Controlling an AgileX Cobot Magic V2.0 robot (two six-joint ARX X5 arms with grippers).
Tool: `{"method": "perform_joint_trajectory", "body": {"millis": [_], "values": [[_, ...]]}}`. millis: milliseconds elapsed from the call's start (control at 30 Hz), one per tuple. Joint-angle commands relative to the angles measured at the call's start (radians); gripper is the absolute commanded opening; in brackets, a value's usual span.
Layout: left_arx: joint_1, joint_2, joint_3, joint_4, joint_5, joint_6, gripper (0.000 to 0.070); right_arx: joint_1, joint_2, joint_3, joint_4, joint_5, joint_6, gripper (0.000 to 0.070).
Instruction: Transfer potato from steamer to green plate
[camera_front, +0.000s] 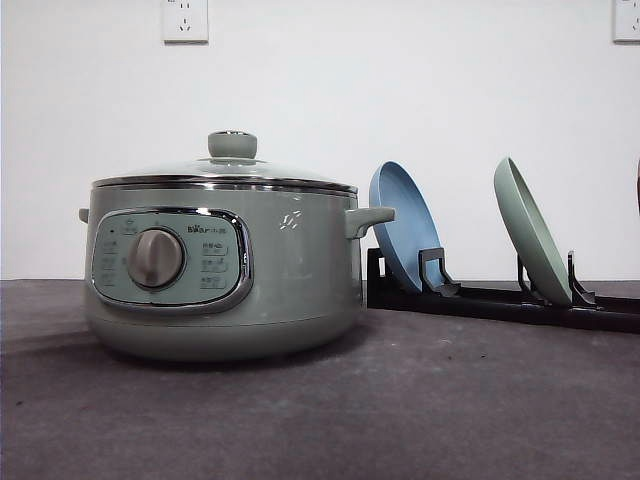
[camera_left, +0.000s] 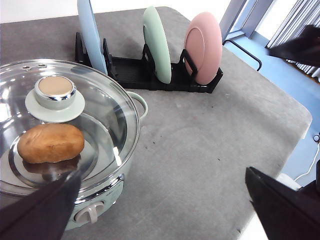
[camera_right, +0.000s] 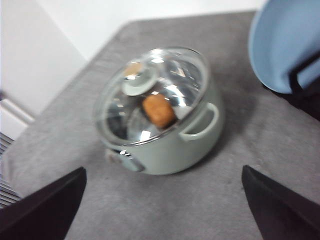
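An orange-brown potato (camera_left: 50, 143) sits inside the lidded sage-green steamer (camera_front: 225, 270), the pale green plate (camera_front: 531, 231) racked beside it; both grippers gape empty, so lifting the lid likely comes first.

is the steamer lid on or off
On. The glass lid sits closed on the steamer, with the potato visible through it.

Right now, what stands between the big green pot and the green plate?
In the front view, the blue plate stands in the black rack between the steamer and the green plate.
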Motion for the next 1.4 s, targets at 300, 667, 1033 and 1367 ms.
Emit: {"method": "perform_joint_trajectory", "body": {"millis": [300,667,1033,1367], "values": [[-0.003,0.007,0.023,0.025,0.006,0.023,0.0676,-0.034,0.543,0.351,0.024,0.182,0.036,0.0629],[-0.003,0.007,0.023,0.039,0.005,0.025,0.0676,-0.073,0.897,0.637,0.042,0.327,0.062,0.0626],[-0.003,0.007,0.023,0.037,0.005,0.039,0.0676,-0.092,1.008,0.658,0.088,0.409,0.083,0.047],[-0.003,0.007,0.023,0.035,0.005,0.045,0.0676,-0.105,1.025,0.658,0.102,0.392,0.107,0.0054]]}}
